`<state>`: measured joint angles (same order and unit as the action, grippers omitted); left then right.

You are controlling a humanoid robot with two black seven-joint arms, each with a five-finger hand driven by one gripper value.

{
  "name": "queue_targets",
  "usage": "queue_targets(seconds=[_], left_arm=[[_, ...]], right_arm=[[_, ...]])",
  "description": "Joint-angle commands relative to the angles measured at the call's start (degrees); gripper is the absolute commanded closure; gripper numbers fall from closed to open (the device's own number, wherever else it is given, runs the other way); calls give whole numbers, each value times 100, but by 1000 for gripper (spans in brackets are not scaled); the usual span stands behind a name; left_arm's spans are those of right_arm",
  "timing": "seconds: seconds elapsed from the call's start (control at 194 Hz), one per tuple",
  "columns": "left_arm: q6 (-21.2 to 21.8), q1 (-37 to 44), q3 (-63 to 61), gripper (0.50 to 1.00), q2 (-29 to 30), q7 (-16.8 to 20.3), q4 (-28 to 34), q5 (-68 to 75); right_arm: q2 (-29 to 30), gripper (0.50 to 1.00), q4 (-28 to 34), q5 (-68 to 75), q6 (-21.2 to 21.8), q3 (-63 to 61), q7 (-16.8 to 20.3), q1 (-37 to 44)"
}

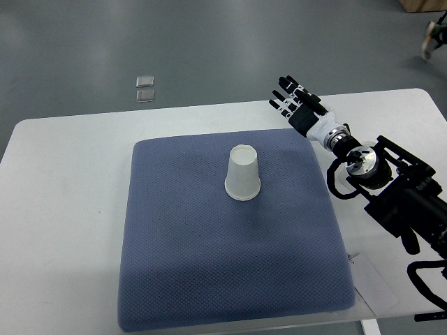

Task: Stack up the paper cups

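Right hand empty, fingers extended and loosely spread past the mat's far-right corner — upside-down paper cup stands mid-mat, well apart from the fingertips toward the camera-left, looks like one stack already — another cup left partly visible to add.

The paper cup looks matt white and smooth, standing upside down on a blue-grey cloth mat with a fine, rough woven grain. The bench beneath is smooth, matt white. The right hand shows glossy black and white plastic with a metal wrist. The floor is dull grey.
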<state>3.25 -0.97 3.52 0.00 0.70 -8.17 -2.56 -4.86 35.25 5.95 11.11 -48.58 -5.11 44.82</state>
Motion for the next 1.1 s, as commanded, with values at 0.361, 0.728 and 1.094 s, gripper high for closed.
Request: queue_targets(seconds=[0.361,0.728,1.094], left_arm=[[0,0,0,500,0,0,8,1],[0,0,0,500,0,0,8,1],[0,0,0,500,0,0,8,1]], right_arm=[[-1386,579,193,-2001,340,2151,651,1389],[-2872,579,1450,-4655,1957,5518,845,3665],[-2889,579,2478,-5103,2389,8145,1451,6328]])
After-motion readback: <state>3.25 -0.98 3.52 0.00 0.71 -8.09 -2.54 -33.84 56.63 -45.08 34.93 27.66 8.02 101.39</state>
